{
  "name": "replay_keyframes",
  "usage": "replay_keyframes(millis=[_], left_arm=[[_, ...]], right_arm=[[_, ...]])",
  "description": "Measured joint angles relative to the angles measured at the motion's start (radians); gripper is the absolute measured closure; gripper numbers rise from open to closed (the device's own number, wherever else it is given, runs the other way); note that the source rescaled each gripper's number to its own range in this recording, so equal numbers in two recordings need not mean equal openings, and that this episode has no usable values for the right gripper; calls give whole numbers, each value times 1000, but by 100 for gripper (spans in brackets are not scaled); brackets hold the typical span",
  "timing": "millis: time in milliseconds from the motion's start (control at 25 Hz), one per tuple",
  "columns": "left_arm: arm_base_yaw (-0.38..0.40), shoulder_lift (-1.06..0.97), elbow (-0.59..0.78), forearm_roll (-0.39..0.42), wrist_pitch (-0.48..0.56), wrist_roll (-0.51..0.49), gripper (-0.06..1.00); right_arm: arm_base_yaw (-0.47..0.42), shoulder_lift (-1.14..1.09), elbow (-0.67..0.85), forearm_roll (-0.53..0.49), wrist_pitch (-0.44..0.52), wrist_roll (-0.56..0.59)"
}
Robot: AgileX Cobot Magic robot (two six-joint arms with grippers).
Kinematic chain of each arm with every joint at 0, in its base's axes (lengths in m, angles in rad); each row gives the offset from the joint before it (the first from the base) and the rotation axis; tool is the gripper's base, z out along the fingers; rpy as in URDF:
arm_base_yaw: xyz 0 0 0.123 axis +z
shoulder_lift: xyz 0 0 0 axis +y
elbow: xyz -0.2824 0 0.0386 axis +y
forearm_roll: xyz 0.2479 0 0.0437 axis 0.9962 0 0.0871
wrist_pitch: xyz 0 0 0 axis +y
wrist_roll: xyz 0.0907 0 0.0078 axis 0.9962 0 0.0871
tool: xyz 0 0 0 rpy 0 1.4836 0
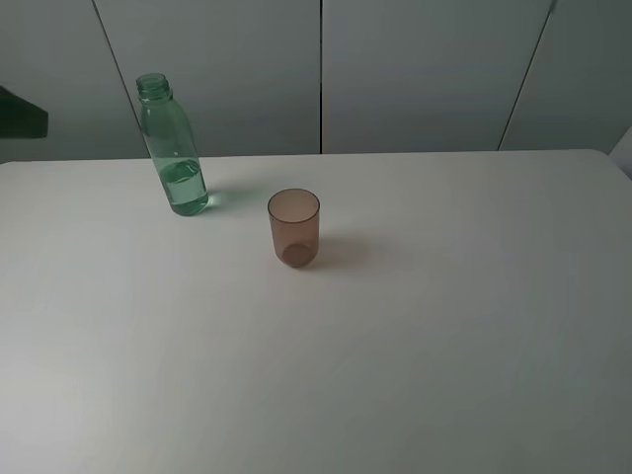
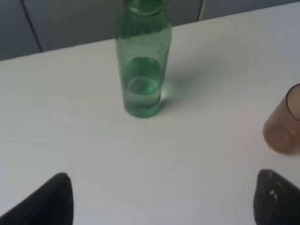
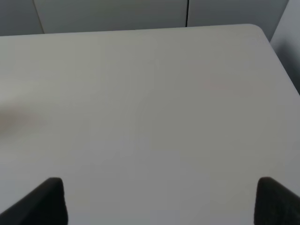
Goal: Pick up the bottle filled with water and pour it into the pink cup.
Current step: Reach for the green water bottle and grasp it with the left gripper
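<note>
1. Fingertips (image 2: 51, 201) of the left gripper (image 2: 161, 204) stand wide apart: two dark tips with only bare table (image 2: 70, 140) between them, holding nothing.
2. The right gripper (image 3: 159, 201) is the same, its two dark tips spread wide over plain tabletop and clamped on nothing.
3. Ahead of the gap in the left gripper, clear of both tips, the bottle (image 2: 143, 70) stands upright on the table.
4. It is tall, made of see-through green-tinted plastic, with rounded shoulders and an open threaded neck. Water fills roughly its lower third, and the water line shows as a pale ring through the wall.
5. The pink cup (image 1: 293, 227) stands upright near the bottle without touching it. In the high view it is to the bottle's right and closer to the camera.
6. The cup is a small brownish-pink tumbler, see-through, with straight sides and a round rim. Its darker base shows through the wall, and it is much shorter than the bottle.
7. In the high view the bottle sits in the left rear part of the table, close to the far edge, with the cup nearer the middle. Each throws a soft shadow to its right.
8. The table is pale and matte, and the right wrist view shows one rounded far corner. Grey wall panels (image 1: 415, 69) rise behind it.
</note>
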Motion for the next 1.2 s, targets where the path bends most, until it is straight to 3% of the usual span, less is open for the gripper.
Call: replay_keyframes(millis=[160, 360, 640, 1000, 1080, 1200], left_arm=[[-94, 172, 0, -124, -173, 190, -3], [-149, 316, 21, -141, -361, 234, -3], [-161, 419, 184, -143, -718, 235, -3], [-163, 489, 337, -141, -1120, 107, -3], [-146, 508, 341, -106, -1171, 95, -3], [-82, 546, 345, 19, -1204, 22, -3]], right_arm=[[0, 0, 0, 0, 0, 0], [0, 0, 0, 0, 0, 0], [0, 0, 0, 0, 0, 0], [0, 0, 0, 0, 0, 0], [0, 0, 0, 0, 0, 0], [0, 0, 0, 0, 0, 0]])
